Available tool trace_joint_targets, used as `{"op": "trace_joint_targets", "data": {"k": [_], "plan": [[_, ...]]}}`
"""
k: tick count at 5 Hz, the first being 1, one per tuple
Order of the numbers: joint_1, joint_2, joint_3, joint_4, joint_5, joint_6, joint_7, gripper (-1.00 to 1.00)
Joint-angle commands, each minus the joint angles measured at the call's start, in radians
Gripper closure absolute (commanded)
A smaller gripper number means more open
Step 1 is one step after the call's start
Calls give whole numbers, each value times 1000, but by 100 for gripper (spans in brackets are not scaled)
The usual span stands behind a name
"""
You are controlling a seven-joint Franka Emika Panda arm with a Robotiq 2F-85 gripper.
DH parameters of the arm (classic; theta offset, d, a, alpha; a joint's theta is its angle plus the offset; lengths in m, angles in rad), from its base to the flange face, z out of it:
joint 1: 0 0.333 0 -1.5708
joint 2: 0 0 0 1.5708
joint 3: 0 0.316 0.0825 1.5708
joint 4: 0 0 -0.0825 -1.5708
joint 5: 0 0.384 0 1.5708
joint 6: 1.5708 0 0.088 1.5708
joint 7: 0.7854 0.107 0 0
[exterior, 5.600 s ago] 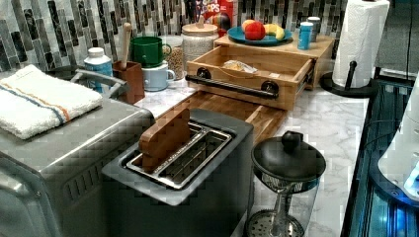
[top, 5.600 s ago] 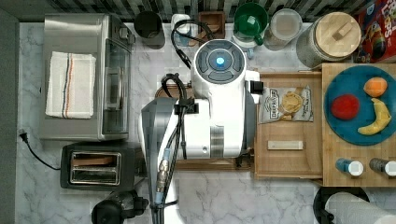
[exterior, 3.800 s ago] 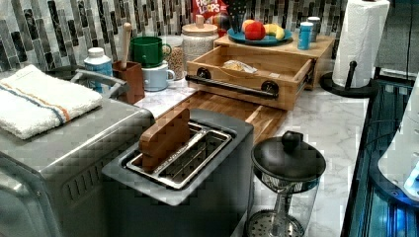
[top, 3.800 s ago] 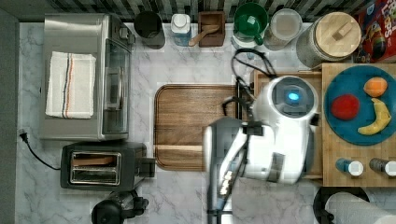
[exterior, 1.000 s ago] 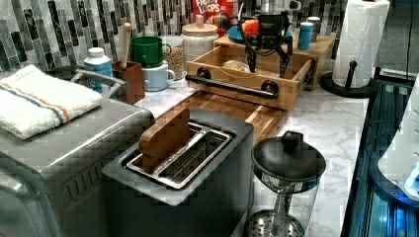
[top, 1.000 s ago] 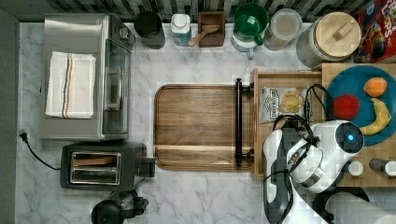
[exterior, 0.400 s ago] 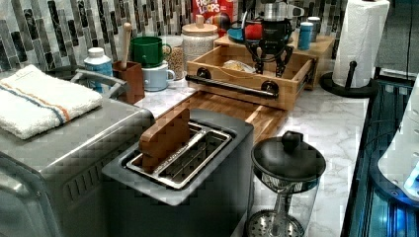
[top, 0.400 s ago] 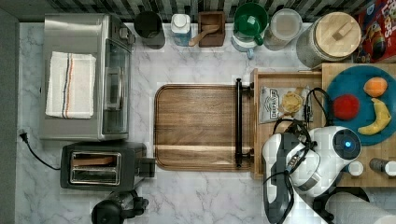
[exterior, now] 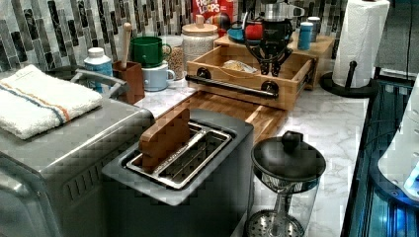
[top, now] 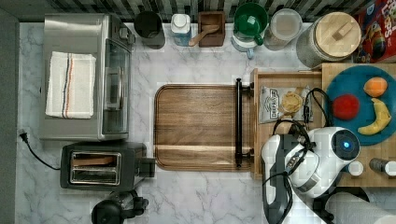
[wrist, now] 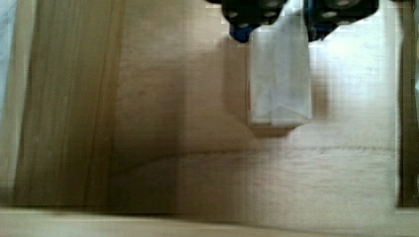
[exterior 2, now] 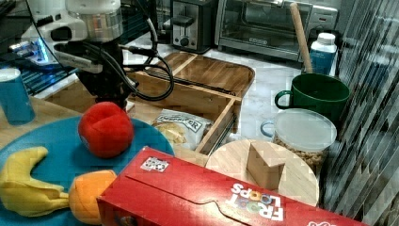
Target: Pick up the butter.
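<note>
The butter (wrist: 280,79) lies flat on the floor of the wooden drawer (top: 259,154), a pale stick with its folded wrapper end showing in the wrist view. The claw (wrist: 280,22) is down over it, one dark finger on each long side, so the stick sits between them. The fingers (wrist: 245,19) look spread about as wide as the butter; whether the pads already press on it I cannot tell, but the stick rests on the wood and is not lifted, so I take the claw as closing and straddling. In the left view the claw (exterior: 271,63) reaches down inside the drawer, beside the chip bag (exterior: 238,65), which lies apart from it. In the top view the arm (top: 322,161) covers the drawer's lower part, with the chip bag above it and the blue plate (top: 355,84) of fruit on the top view's right. The worktop (top: 201,60) around is crowded but nothing stands near the fingers. I judge this to be the grasp step: descent looks finished, and the present move calls for closing squarely on the long sides, gently enough not to crush the stick, then lifting straight up clear of the drawer walls.
</note>
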Motion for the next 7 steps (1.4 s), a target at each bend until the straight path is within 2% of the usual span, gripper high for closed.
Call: {"op": "trace_joint_targets", "data": {"k": [1,2,3,4,5,6,7], "plan": [[39,-169,15,13,-94,53,-54,100],[42,-191,48,148,-155,-143,9,100],[79,-190,63,304,-229,-359,92,100],[119,-186,93,402,-271,-511,217,100],[163,-222,157,401,-307,-537,434,100],[201,-236,220,466,-281,-561,566,100],[215,-150,242,715,-154,-780,616,100]]}}
